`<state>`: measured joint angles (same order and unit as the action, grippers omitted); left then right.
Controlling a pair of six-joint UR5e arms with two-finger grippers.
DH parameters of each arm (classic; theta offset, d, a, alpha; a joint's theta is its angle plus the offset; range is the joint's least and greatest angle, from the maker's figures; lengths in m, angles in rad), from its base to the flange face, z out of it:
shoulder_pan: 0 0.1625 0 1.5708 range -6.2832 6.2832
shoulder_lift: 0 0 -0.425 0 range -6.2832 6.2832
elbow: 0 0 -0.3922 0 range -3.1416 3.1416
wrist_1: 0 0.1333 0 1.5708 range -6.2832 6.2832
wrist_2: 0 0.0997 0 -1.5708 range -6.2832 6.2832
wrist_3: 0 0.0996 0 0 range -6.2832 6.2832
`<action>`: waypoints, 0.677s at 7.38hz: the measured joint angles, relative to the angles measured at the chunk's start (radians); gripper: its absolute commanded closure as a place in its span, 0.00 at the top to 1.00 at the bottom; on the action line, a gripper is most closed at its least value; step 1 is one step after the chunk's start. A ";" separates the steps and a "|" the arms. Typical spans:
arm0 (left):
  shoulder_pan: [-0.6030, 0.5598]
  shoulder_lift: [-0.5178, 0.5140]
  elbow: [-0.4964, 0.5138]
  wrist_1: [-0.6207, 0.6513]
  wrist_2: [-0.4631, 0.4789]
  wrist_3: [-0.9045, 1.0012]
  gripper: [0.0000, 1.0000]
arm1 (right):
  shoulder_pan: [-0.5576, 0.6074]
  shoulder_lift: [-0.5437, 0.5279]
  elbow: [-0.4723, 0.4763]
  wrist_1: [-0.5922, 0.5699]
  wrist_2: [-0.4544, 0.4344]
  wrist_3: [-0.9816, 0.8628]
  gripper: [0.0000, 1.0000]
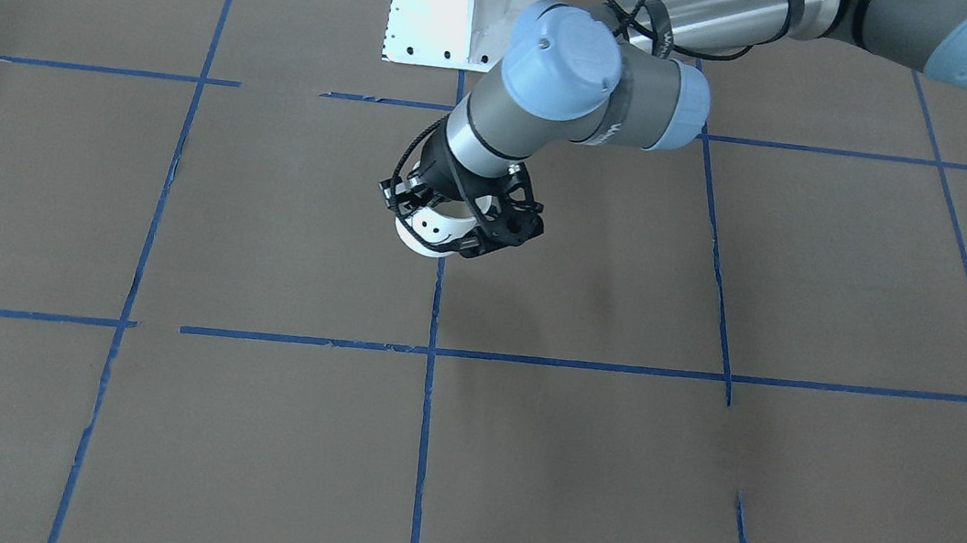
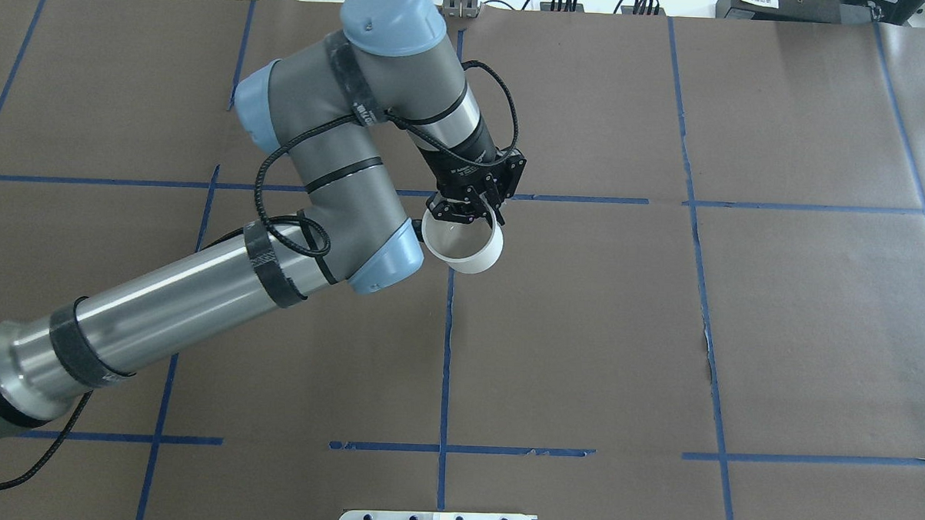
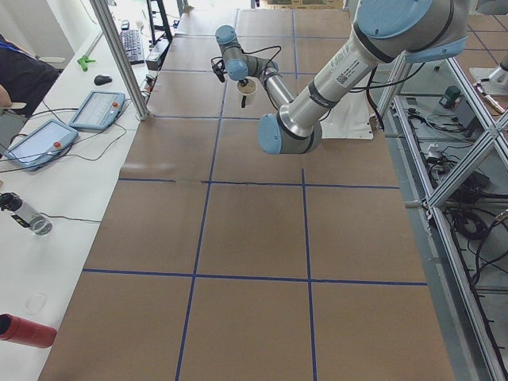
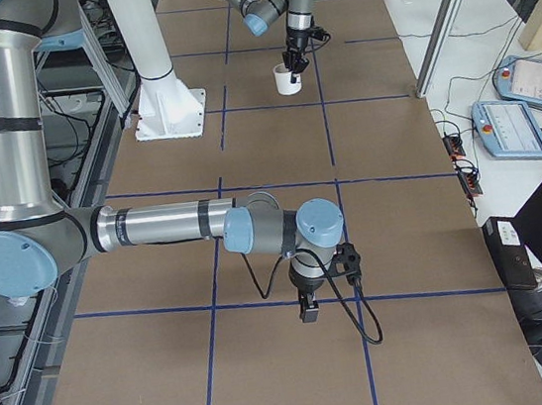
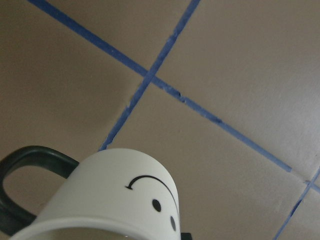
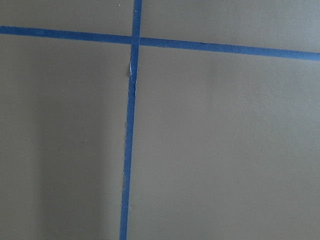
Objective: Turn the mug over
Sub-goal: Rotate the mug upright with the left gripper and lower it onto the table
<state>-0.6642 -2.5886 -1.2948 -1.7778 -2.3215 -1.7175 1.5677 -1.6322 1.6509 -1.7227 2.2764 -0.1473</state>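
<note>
Firmly clamps the mug [image 2: 469,252] by its rim in the left gripper [image 2: 470,211], tilted just beneath it (pale interior showing, smiley face outward).

Blue tape lines [image 2: 445,367] are crossing the brown worktop [image 2: 775,340] beneath me in a grid. A white base plate [image 1: 466,2] is sitting on it. Two pendants [image 3: 97,109], a keyboard [image 3: 132,44] and a red bottle [image 3: 24,329] are lying on the side table [image 3: 48,230].

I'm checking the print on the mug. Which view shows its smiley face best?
The left wrist-mounted view: the mug fills the foreground, face unobstructed. Front-facing shows the face small, partly behind the left gripper. Overhead shows only the rim and plain side; the side views show it tiny.
</note>
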 measured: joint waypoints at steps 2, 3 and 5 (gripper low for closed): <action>0.002 -0.033 0.036 0.179 -0.014 0.265 0.00 | 0.000 0.000 0.000 0.000 0.000 0.000 1.00; 0.003 -0.035 0.047 0.231 -0.009 0.386 0.00 | 0.000 0.000 0.000 0.000 0.000 0.000 1.00; 0.021 -0.037 0.074 0.260 0.055 0.484 0.00 | 0.000 0.000 0.001 0.000 0.000 0.000 1.00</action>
<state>-0.6431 -2.6254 -1.2204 -1.5174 -2.2665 -1.2330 1.5677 -1.6321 1.6516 -1.7227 2.2764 -0.1472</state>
